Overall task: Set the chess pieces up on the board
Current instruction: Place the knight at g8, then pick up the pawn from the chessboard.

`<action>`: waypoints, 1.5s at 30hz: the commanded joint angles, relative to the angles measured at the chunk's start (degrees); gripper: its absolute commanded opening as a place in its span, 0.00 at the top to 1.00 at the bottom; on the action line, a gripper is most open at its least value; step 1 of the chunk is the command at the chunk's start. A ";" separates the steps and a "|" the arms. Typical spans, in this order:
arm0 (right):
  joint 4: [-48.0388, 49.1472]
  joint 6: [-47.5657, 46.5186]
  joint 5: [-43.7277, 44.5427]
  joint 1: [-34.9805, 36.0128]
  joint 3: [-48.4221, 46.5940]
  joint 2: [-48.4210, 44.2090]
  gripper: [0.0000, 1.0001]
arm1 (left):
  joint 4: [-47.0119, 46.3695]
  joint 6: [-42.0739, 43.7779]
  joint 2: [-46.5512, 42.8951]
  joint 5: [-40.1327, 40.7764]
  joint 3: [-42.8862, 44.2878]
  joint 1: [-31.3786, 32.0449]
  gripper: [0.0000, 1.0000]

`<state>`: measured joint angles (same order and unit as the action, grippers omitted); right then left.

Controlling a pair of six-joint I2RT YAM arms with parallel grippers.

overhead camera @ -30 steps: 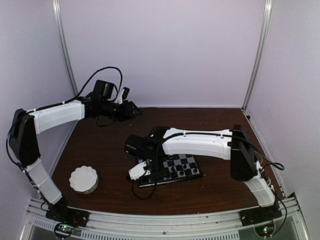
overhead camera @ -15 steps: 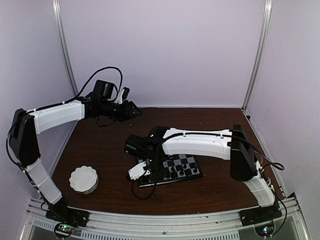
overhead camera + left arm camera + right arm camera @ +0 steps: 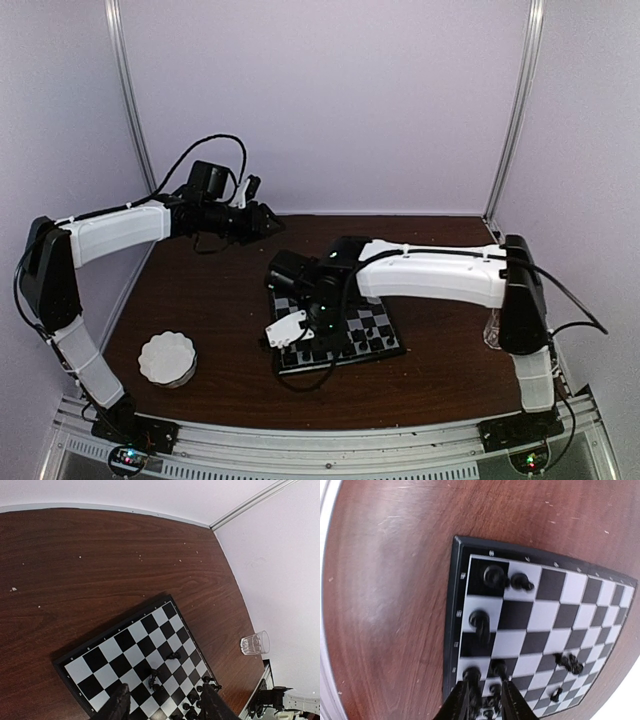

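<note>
the right gripper (image 3: 487, 705) hangs low over one corner of the board (image 3: 455, 605), its two dark fingers (image 3: 465, 700) parted only a little, with nothing clearly pinched between them. several of the tiny black chess pieces (image 3: 479, 620) stand crowded right under and beside the tips; others sit farther out along the board's edge rows, and a few lie well beyond, toward the middle squares.

this looks like the placing of a piece. to do it well, the gripper should widen just enough to free the piece, then rise straight up, since any sideways drift would likely knock over the close neighbours.

the left gripper (image 3: 165, 707) is spread wide and empty, held high and well away from the board, looking down on it.

beyond the board lies a dark brown wood-grain counter (image 3: 220, 300). a round white scalloped dish (image 3: 167, 358) sits well off to the right gripper's far side, and a clear glass (image 3: 255, 643) stands near the opposite counter edge. pale lilac walls (image 3: 330, 100) with slim metal posts (image 3: 125, 100) close in the space.
</note>
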<state>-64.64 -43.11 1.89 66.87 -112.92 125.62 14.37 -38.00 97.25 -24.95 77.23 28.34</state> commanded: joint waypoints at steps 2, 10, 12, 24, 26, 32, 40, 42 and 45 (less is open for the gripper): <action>7.33 2.59 -6.54 -7.31 10.56 -13.94 0.74 | -3.31 1.00 1.22 -2.25 -0.42 0.03 0.53; 14.81 9.60 -20.66 -26.69 15.80 -17.16 0.70 | -2.00 3.64 2.19 -2.86 1.10 1.70 0.53; 16.25 9.84 -20.91 -28.63 16.41 -15.62 0.68 | -1.90 4.37 2.24 -2.94 1.29 2.31 0.53; 19.04 8.03 -17.84 -29.38 13.54 -3.75 0.61 | -0.34 5.72 3.39 -3.66 2.65 3.04 0.52; 18.98 8.06 -18.13 -29.36 12.97 -2.62 0.59 | -0.23 5.74 3.38 -3.62 2.66 3.04 0.52; 19.10 7.87 -18.63 -29.34 12.13 -0.54 0.56 | -0.17 5.70 3.90 -4.15 2.70 3.04 0.52; 18.89 8.04 -19.92 -29.26 10.56 1.10 0.58 | -0.21 5.70 4.18 -3.97 2.75 3.04 0.52; 18.85 8.06 -20.24 -29.25 10.45 1.33 0.59 | -0.07 5.66 4.17 -4.00 2.75 3.04 0.52; 18.72 8.11 -21.10 -29.25 10.44 1.63 0.66 | -0.05 5.65 4.17 -4.05 2.84 3.04 0.52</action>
<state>-45.71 -35.44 -17.32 37.41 -100.97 126.34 14.90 -33.32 100.95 -28.32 78.35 31.51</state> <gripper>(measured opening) 0.376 0.478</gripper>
